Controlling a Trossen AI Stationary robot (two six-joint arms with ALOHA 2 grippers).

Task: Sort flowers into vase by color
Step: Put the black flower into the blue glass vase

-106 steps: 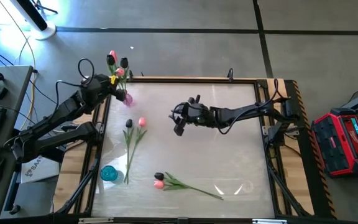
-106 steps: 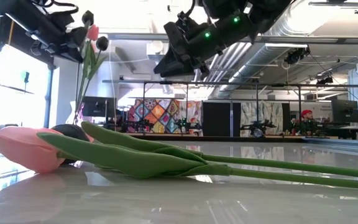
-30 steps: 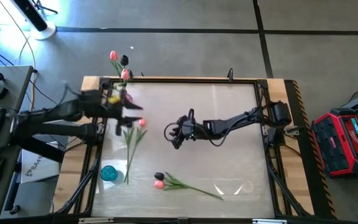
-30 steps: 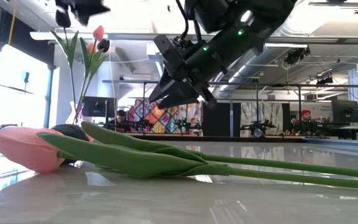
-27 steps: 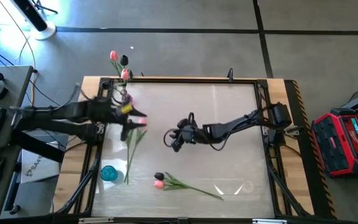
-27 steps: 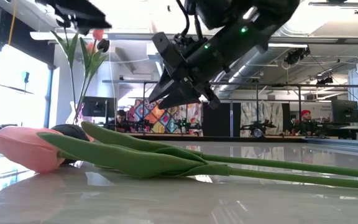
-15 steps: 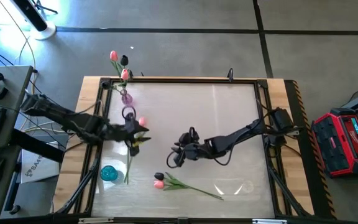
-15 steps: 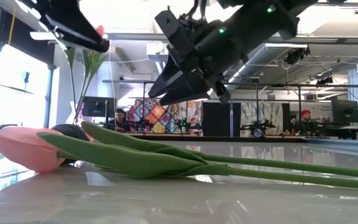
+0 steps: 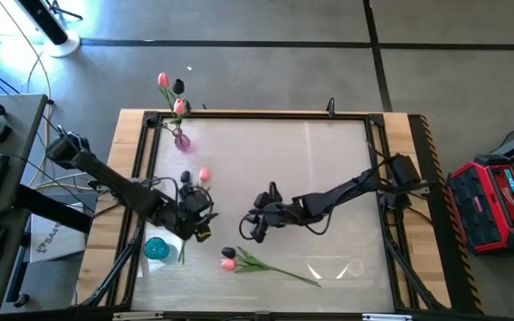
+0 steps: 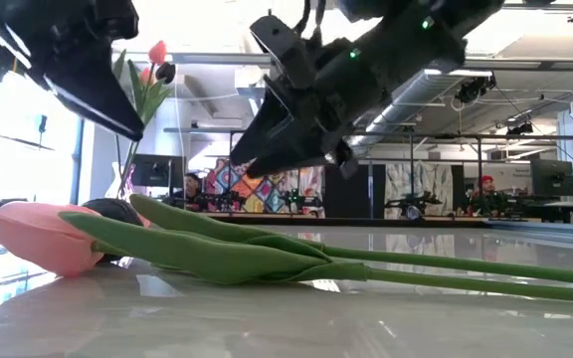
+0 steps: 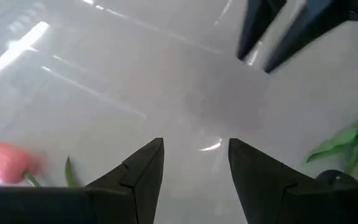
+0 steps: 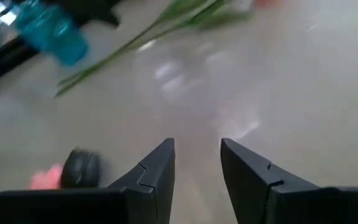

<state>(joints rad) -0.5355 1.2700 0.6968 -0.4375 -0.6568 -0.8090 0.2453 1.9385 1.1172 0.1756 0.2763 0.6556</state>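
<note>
On the table (image 9: 328, 178), the left gripper (image 9: 194, 218), fingers apart and empty, hangs over the loose tulip pair (image 9: 188, 189) beside the blue vase (image 9: 156, 248); it should pinch one stem only, while the right gripper (image 9: 250, 229), also parted and empty, stays clear near the front tulips (image 9: 230, 259).

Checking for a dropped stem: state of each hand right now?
Left hand: open, holding nothing, above the table near the lying tulips.
Right hand: open, holding nothing, over mid-table.
</note>
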